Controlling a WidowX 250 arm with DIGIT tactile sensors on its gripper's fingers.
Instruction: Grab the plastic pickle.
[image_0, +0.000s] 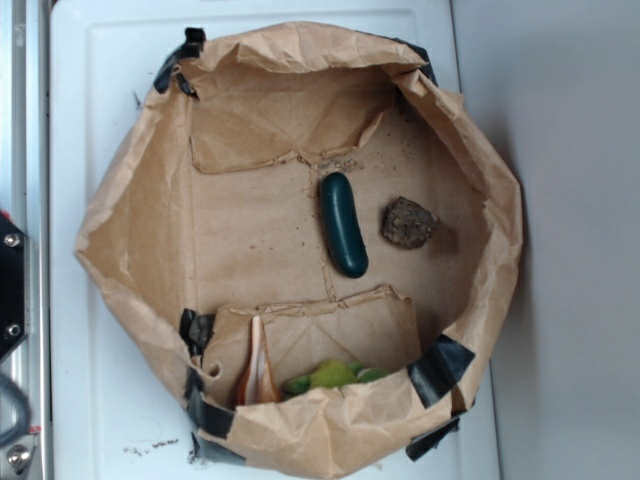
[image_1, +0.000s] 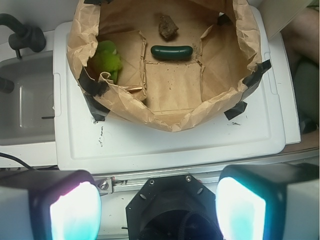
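Light: bright, even, soft in both views.
Shadows: faint, under the folded walls of the crumpled brown paper bag (image_0: 140, 250).
Glare: small highlight on the glossy dark green plastic pickle (image_0: 343, 224); white plastic surface (image_1: 175, 145) nearly washed out.
Blur: the two pale glowing finger pads (image_1: 75, 212) at 6 o'clock in the wrist view are out of focus.
Sharpness: exterior view slightly soft and grainy.
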